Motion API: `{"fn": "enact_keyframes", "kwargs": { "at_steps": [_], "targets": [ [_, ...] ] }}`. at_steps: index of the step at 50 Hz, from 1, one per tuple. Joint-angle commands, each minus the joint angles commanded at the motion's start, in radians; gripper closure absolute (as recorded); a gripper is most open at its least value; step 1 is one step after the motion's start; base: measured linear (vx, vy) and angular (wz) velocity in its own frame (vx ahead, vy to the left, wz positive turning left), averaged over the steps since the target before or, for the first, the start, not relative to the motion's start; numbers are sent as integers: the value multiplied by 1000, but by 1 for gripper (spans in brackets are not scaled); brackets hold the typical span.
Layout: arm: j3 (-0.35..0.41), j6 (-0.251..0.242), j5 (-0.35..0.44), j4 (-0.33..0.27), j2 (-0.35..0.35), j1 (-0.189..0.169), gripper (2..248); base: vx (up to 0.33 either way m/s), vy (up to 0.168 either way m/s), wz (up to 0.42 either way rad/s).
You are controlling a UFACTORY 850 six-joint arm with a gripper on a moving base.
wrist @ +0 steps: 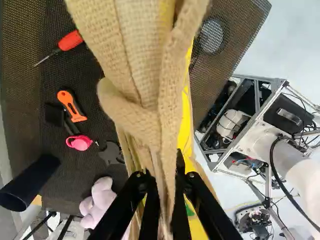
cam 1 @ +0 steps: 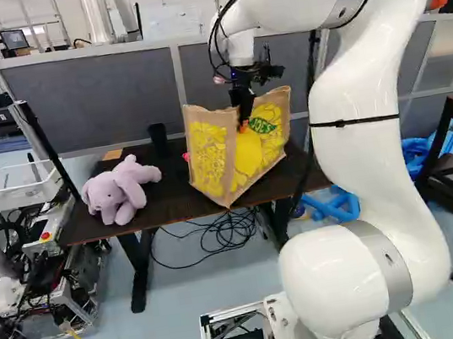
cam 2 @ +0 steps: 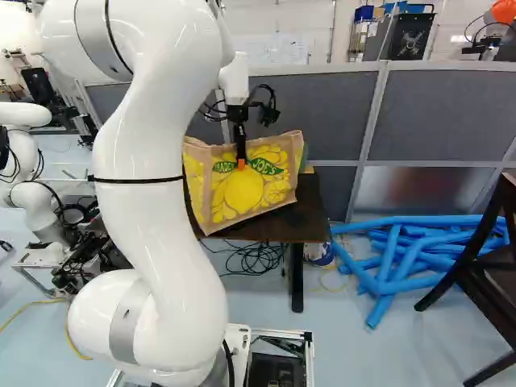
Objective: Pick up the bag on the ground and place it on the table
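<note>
Room bright, light mostly even. Near-white highlights on the arm (cam 1: pixel 375 164). Soft shade beneath the bench (cam 1: pixel 163 200). Floor (wrist: pixel 280 45) pale, bright in wrist view.

Toy (cam 1: pixel 119 191) on table (cam 1: pixel 162 206), left of bag (cam 1: pixel 207 155)

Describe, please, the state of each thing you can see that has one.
Bag: tilted, top bunched, held over the table; contact unclear.
Gripper: shut on the bag.
Stuffed toy: lying on the table.
Black cup: upright.
Screwdriver: lying flat, beside the bag.
Cable: tangled, under the table.
Blue tubes: heaped on the floor.
Chair: standing upright.
</note>
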Motion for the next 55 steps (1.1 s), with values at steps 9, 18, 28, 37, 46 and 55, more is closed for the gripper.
{"fn": "enact_keyframes", "kwargs": {
  "at_steps": [9,18,28,37,46,55],
  "targets": [
    [-2,0,0,0,-11,0,228,0,0,0],
    [-2,0,0,0,-12,0,228,0,0,0],
    [-2,0,0,0,-12,0,228,0,0,0],
    [-2,0,0,0,-12,0,228,0,0,0],
    [-2,0,0,0,-12,0,187,0,0,0],
    [-2,0,0,0,-12,0,119,0,0,0]
  ]
}}
